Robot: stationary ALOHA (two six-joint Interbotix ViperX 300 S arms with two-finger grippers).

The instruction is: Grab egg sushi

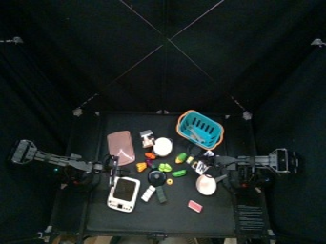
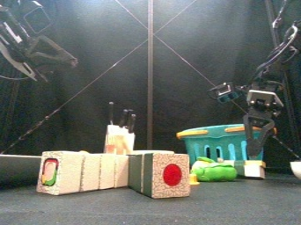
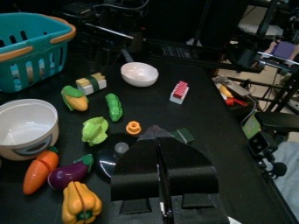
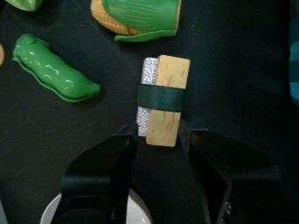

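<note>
On the surface (image 1: 223, 224), among the scattered toy food and just in front of the blue basket (image 1: 200, 125), the egg sushi (image 4: 163, 101) lies flat and not yet lifted — a yellow slab on a whitish block, bound by a dark green band. We judge the task to be at its approach stage: the reach looks nearly complete, while the closing and the lift are left to do.

In the right wrist view, the right end effector (image 4: 163, 157) has its two jaws spread wide, one to either side of the near end of the sushi, with clear gaps between each jaw and the piece, so nothing is gripped. The sushi's long axis runs straight away between the jaws (a fair alignment, as we read it). A green pea pod (image 4: 52, 68) lies near to one side, apart from the jaws.

In the front view the right arm hangs down steeply over the basket side of the surface. The left end effector (image 3: 162, 175) rests back at the other side, its jaws together and empty — taking no part.
</note>
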